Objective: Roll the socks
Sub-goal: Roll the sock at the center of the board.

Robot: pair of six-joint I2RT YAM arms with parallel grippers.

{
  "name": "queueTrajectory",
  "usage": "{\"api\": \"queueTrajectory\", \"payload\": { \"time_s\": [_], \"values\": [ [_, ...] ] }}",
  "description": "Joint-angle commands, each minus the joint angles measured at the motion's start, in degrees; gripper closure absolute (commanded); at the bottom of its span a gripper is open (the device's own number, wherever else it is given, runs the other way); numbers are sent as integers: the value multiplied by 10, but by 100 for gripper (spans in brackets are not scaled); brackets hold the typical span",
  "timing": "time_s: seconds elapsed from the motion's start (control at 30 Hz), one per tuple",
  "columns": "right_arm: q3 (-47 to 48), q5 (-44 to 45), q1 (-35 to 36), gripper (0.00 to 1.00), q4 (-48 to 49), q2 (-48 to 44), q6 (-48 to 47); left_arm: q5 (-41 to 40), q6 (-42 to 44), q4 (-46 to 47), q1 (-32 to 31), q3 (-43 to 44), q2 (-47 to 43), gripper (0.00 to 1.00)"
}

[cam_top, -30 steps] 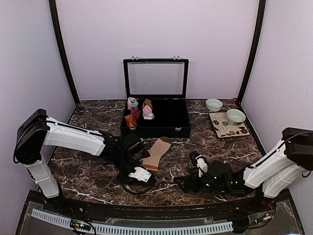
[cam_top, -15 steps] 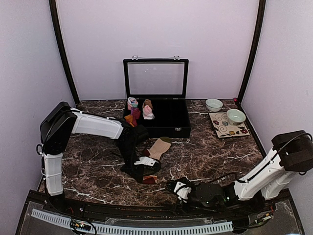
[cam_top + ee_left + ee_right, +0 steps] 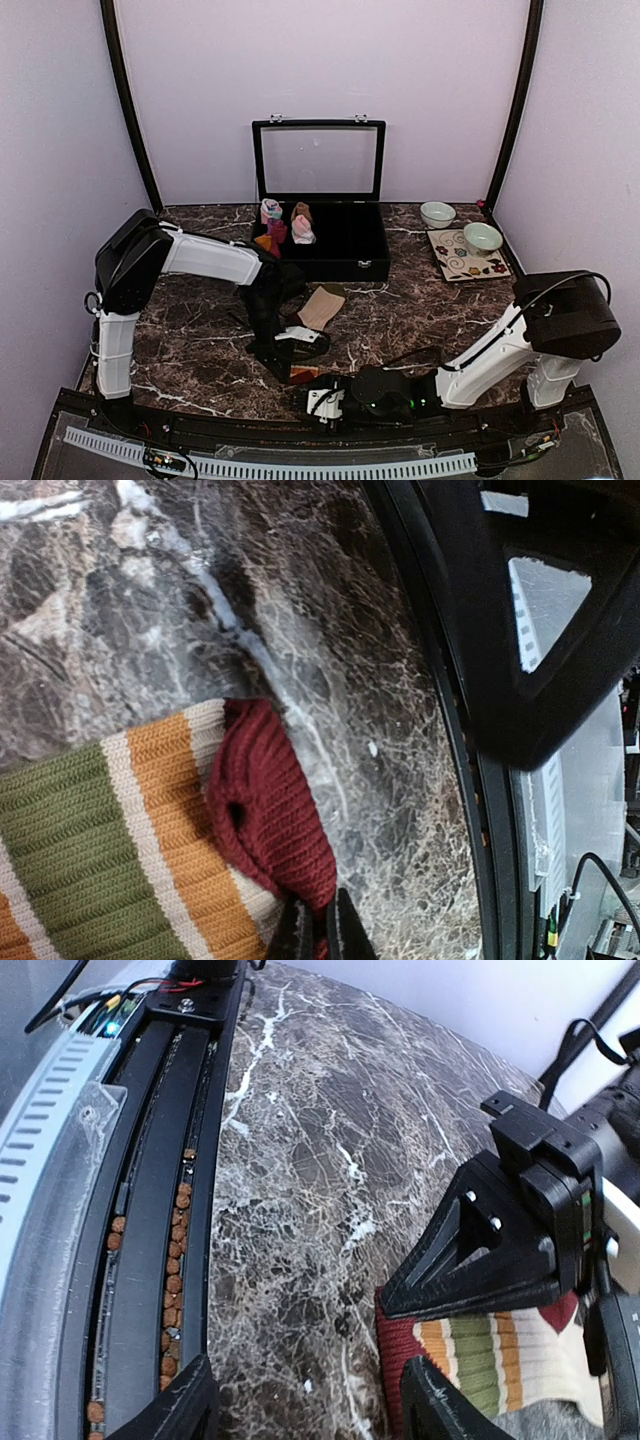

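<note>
The striped sock (image 3: pixel 322 306) lies mid-table, its tan foot toward the black case and its red cuff (image 3: pixel 304 372) near the front. In the left wrist view its olive, orange and cream stripes (image 3: pixel 100 860) end in the red cuff (image 3: pixel 270 820). My left gripper (image 3: pixel 296 370) is shut on that cuff (image 3: pixel 320 935). My right gripper (image 3: pixel 320 397) is open and empty at the front edge, just right of the cuff; its view (image 3: pixel 310 1400) shows the cuff (image 3: pixel 400 1345) by its right finger and the left gripper above. I cannot pick out a laid-out pink sock.
An open black case (image 3: pixel 330 245) at the back holds several small rolled bundles (image 3: pixel 280 228). Two pale bowls (image 3: pixel 437 213) and a patterned tile (image 3: pixel 468 255) sit at the back right. The black front rail (image 3: pixel 170 1210) runs along the table edge beside my right gripper.
My left gripper has drawn the red cuff toward the front edge, stretching the sock. My right gripper has slid left along the front edge to just beside the cuff.
</note>
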Motion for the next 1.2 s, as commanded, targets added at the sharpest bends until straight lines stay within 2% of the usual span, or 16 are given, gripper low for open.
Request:
{"api": "queueTrajectory", "payload": {
  "time_s": [0.0,0.37,0.8,0.9,1.03,1.17],
  "values": [
    [26,-50,-23,39,-1,20,-49,9,17,-38,1,8,12,100],
    [76,-99,-63,48,-37,67,-75,13,26,-49,2,22,19,100],
    [62,-88,-78,54,-33,101,-30,10,32,-67,2,31,20,100],
    [56,-95,-82,60,-43,101,-22,8,33,-70,2,32,19,100],
    [48,-104,-87,72,-66,92,-5,5,32,-71,3,34,19,100],
    [35,-87,-93,76,-65,92,6,7,33,-73,3,37,18,100]
  ]
}}
